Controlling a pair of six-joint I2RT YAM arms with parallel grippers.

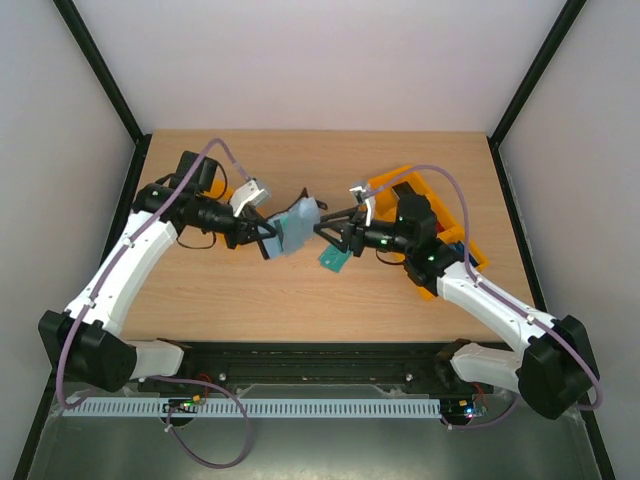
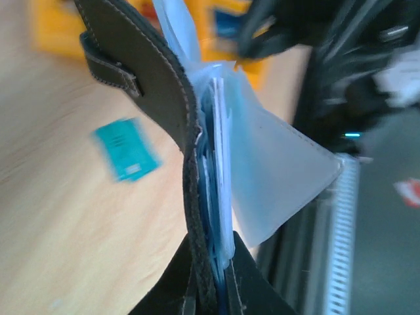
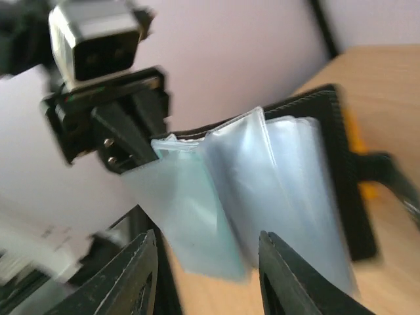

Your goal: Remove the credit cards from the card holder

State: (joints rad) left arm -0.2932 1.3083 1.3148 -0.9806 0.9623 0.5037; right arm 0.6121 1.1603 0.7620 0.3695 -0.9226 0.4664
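The card holder (image 1: 297, 225) hangs in the air over the middle of the table, with my left gripper (image 1: 270, 236) shut on one edge. In the left wrist view its black cover (image 2: 154, 85) and clear sleeves (image 2: 275, 177) are pinched between my left gripper (image 2: 220, 289). My right gripper (image 1: 321, 228) is open at the holder's other side. In the right wrist view my right gripper (image 3: 209, 259) has the fanned sleeves (image 3: 262, 177) just beyond its tips, with nothing between them. One teal credit card (image 1: 333, 260) (image 2: 126, 149) lies loose on the table below. A teal tint shows inside one sleeve (image 3: 197, 216).
An orange tray (image 1: 452, 222) sits under my right arm at the right side of the table. Another bit of orange (image 1: 222, 190) shows behind my left arm. The table's near edge runs along the arm bases.
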